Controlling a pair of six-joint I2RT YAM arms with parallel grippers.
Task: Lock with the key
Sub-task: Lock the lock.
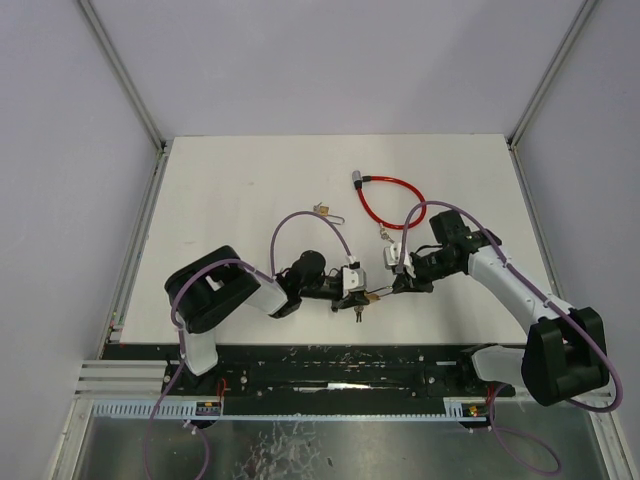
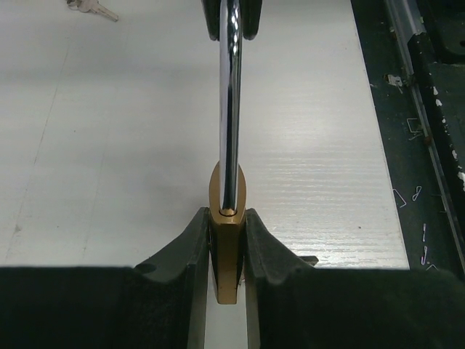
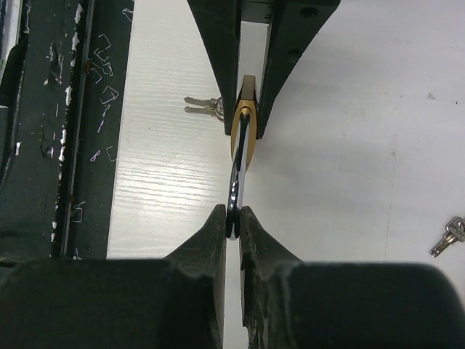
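While the left fingers (image 2: 195, 251) sit clamped on the brass padlock (image 2: 227, 262) body, the right fingers (image 3: 211, 236) are pinched tight on its chrome shackle (image 3: 234, 196). The lock is held between both arms, over the near part of the desk (image 1: 240, 180). The right wrist view shows a key bunch (image 3: 200, 106) just beside the lock body. Only the top view shows the red cable lock (image 1: 392, 198) farther back, with a loose key (image 1: 325, 210) nearby.

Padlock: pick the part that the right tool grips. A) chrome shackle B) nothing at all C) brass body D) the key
A: the right wrist view shows the right tool pinched on the chrome shackle, while the left tool clamps the brass body.
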